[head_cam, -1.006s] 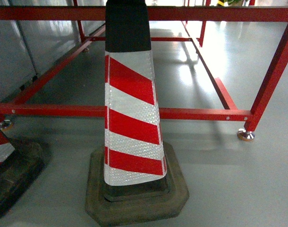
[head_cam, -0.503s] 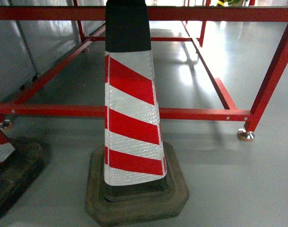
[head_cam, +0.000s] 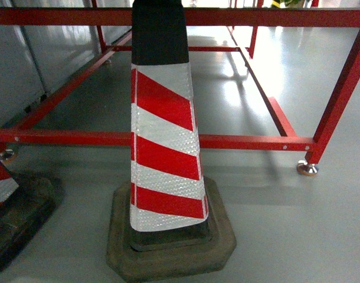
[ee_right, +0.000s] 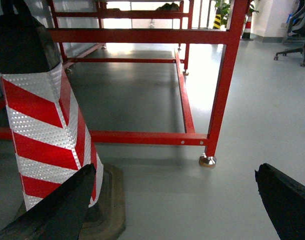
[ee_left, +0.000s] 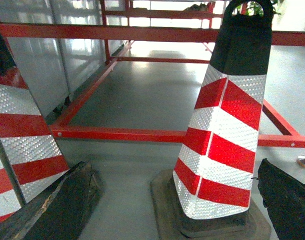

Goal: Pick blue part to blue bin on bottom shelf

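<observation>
Item: traffic cone (head_cam: 166, 147), red and white bands, dark rubber base, standing on grey floor (head_cam: 274, 236) before a red steel frame (head_cam: 251, 142). Second cone (ee_left: 17, 150) at left.

Left fingers (ee_left: 167, 200): spread wide, holding nothing. Right fingers (ee_right: 172, 200): likewise wide and empty.

Blue part, blue bin, bottom shelf: none in view (nothing blue anywhere).

Step in hand, by my reading: find the shelf first; steer the base wide of both cones.

Room: glossy floor, grey wall panels, office chair (ee_right: 297, 42) far right.
</observation>
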Tool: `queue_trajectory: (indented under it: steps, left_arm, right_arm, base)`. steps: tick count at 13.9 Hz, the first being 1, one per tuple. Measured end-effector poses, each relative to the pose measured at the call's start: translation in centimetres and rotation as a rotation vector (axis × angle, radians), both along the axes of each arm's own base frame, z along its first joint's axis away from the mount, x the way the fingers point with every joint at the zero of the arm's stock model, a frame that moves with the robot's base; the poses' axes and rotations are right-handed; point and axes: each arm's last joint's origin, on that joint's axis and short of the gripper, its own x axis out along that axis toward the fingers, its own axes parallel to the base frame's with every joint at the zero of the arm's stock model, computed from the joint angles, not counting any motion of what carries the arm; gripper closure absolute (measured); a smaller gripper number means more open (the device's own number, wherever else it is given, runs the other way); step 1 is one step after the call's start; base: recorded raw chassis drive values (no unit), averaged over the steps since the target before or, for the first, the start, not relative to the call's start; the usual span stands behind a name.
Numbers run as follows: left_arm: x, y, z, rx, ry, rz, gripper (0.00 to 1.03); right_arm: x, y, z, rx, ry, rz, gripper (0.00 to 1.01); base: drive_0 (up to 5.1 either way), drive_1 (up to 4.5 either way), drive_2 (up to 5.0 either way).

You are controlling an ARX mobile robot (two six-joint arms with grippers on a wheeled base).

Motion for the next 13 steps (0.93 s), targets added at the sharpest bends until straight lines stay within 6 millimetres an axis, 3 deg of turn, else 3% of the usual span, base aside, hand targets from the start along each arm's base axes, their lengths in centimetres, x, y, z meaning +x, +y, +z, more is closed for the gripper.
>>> queue_trajectory:
  steps: [13]
  left_arm:
    - [0.0,0.0,0.0,0.0,0.0,0.0,0.05]
  right_arm:
    - [0.0,0.0,0.0,0.0,0.0,0.0,0.03]
  base:
    - [0.0,0.0,0.0]
